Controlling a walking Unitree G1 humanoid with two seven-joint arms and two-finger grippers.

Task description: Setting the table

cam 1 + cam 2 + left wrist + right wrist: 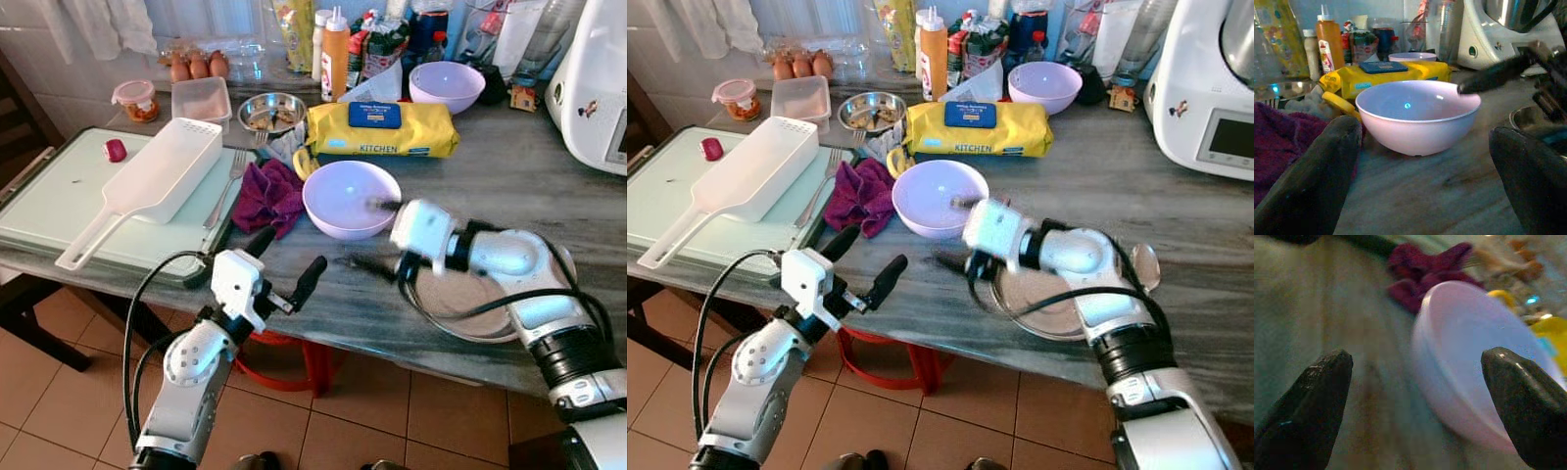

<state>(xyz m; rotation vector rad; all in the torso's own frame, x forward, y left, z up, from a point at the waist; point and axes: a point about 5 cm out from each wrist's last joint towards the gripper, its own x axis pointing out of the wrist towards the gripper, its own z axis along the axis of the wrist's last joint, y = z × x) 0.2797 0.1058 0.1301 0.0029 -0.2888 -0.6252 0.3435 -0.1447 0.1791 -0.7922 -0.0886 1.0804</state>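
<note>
**Two grippers flank a lilac bowl near the counter's middle**

At the far left of the grey counter (509,176) lies a pale green tray (39,211). A small red object (115,150) sits on it, and a white long-handled scoop (157,186) lies across it at a slant, handle toward the robot. A fork (227,181) rests along the tray's right edge. Behind the tray stand a lidded tub (136,99), a clear box (201,98) and a few brown eggs (199,67).

The left gripper (286,262) hovers at the counter's front edge, just right of the tray's corner, its two black fingers spread wide with nothing between them. Just beyond it lies a crumpled purple cloth (266,196), with a steel dish (270,111) farther back.

The bowl (350,199) stands upright near the middle of the counter, touching or almost touching the cloth on its left. In the left wrist view the bowl (1418,115) sits straight ahead between the spread fingers and looks empty. Behind it lies a yellow pack (382,130) marked KITCHEN, then bottles (333,54) and a second lilac bowl (446,85) toward the wall.

The right gripper (375,235) reaches in from the right, fingers wide apart, one at the bowl's right rim and the other low beside the bowl; the right wrist view shows the bowl's wall between the fingers (1312,401). Whether they touch it cannot be told. Beneath the right arm lies a steel plate (470,304). A white appliance (593,88) stands at the far right.
</note>
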